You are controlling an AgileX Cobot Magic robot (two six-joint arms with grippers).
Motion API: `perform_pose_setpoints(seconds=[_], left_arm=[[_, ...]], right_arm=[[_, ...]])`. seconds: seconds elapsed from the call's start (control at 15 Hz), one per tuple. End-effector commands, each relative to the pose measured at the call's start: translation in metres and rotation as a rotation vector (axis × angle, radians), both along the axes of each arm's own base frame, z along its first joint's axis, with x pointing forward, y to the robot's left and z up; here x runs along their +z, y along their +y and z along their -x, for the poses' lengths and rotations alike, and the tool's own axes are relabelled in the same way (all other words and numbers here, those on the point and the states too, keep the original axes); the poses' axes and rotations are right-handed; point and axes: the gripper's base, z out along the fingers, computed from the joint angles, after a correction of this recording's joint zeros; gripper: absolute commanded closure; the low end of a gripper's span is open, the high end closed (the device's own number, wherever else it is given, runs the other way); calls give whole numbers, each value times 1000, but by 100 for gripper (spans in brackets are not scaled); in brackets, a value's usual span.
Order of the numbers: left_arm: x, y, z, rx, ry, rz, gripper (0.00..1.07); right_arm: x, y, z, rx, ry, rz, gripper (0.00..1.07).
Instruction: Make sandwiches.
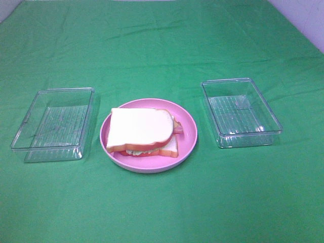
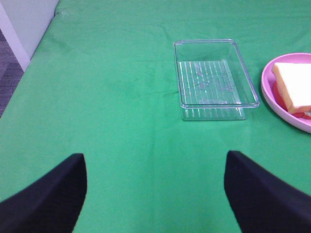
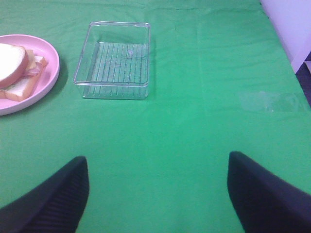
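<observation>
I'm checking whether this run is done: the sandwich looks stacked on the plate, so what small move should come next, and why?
Probably none beyond keeping both arms back. The toy sandwich already sits stacked on the round pink plate, both clear plastic trays are empty, and the left gripper and right gripper are open, holding nothing.

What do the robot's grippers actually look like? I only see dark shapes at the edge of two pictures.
Only the fingertips show. The left gripper has two matte black fingers, broad and rounded at the tip. The right gripper looks the same: two black fingers with a faint ribbed texture. No cables, markings or arm links are visible, and the high camera shows no arm at all.
</observation>
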Motion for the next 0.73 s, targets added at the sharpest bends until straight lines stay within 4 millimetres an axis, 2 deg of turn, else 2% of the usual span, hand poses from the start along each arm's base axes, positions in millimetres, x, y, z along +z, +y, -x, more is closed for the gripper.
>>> perform_pose_setpoints(seconds=[0.07,0.73], left_arm=[[0,-1,2,-2,-28,2,32],[0,-1,2,-2,-28,2,32]], right_arm=[[1,0,2,1,-30,11,33],[1,0,2,1,-30,11,33]])
